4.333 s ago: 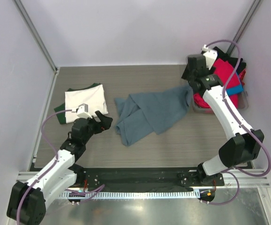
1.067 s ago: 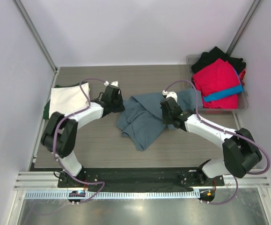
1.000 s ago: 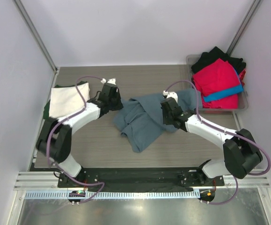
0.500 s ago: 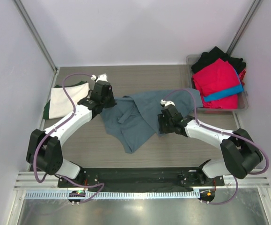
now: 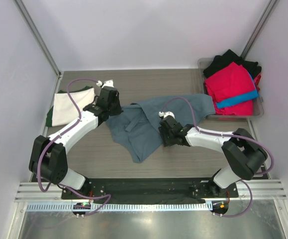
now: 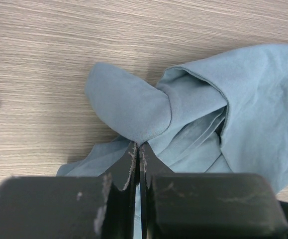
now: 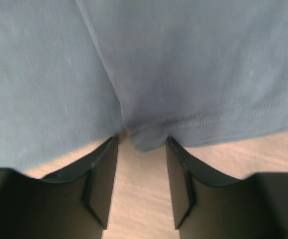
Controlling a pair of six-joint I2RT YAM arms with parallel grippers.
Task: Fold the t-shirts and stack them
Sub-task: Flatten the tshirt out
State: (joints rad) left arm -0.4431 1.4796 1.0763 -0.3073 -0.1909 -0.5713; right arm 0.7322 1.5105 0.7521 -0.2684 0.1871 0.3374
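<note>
Left wrist: the left gripper's (image 6: 137, 149) tips pinch a fold of the limp, light blue-grey t-shirt (image 6: 253, 104). The right gripper (image 7: 142, 144) gapes, with the stitched hem (image 7: 218, 117) at its jaw tips, not yet a hold.

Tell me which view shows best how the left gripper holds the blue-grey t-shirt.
The left wrist view: the left gripper is shut on a fold of the blue-grey t-shirt. The top view shows most of the shirt, but the grip is too small. The right wrist view shows only a hem.
</note>
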